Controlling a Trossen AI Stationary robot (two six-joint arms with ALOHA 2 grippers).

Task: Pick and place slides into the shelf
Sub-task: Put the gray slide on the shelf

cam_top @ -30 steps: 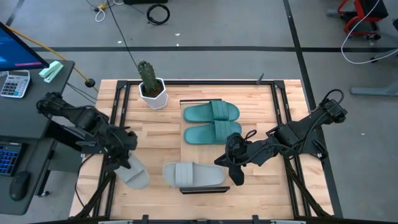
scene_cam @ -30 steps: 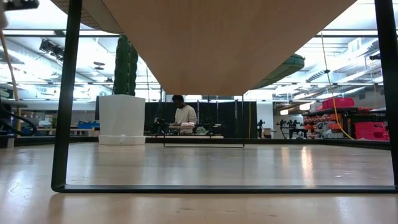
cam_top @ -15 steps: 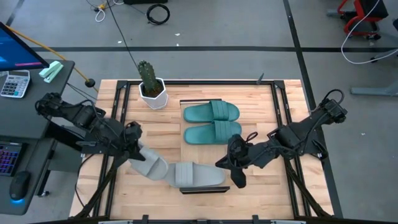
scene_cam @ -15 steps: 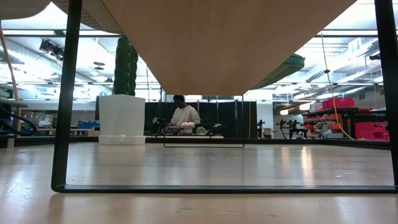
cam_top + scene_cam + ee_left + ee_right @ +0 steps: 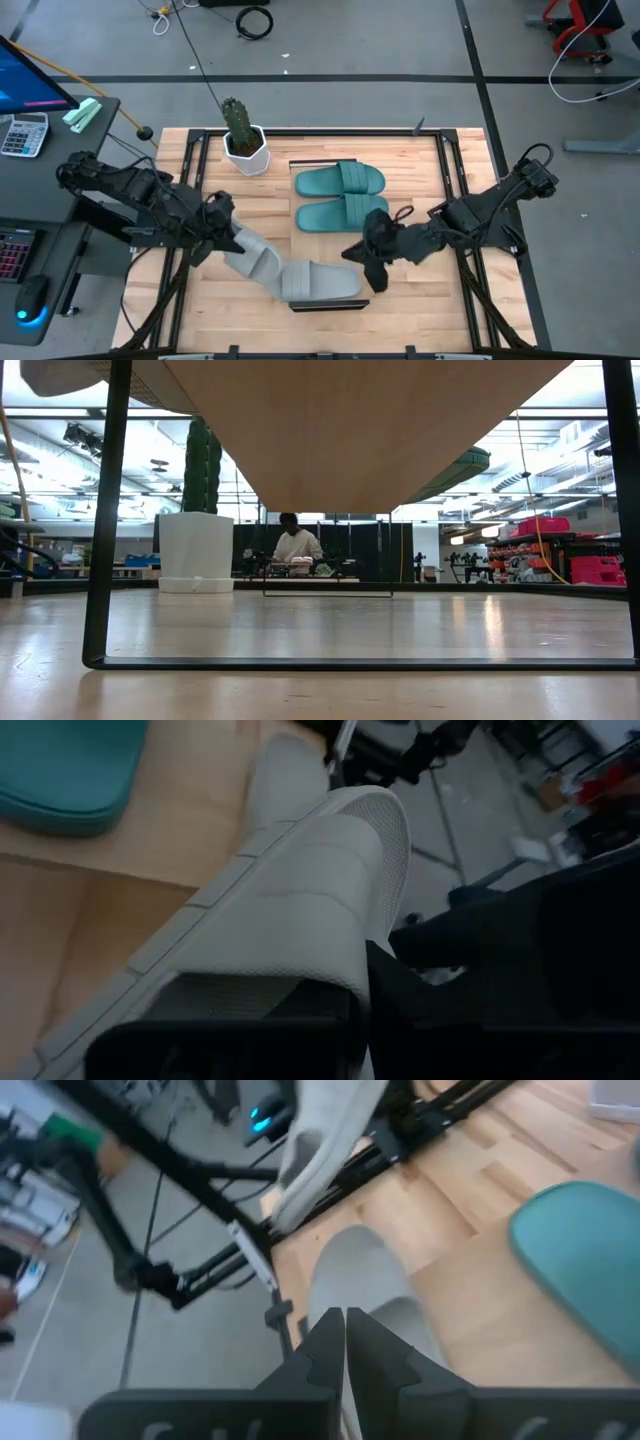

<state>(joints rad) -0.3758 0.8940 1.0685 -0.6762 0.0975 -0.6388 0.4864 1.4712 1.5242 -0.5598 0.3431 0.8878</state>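
left gripper (image 5: 222, 235) – pinching a grey slide (image 5: 252, 262), tilted | right gripper (image 5: 362, 262) – pressed together by the other grey slide (image 5: 318, 281) | teal slides (image 5: 340, 197) on shelf (image 5: 296, 162)

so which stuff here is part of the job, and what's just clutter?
Job:
teal slides, side by side on the shelf
grey slide lying flat
second grey slide, held by the left tool
right tool, beside the flat grey slide

Clutter:
potted cactus
calculator
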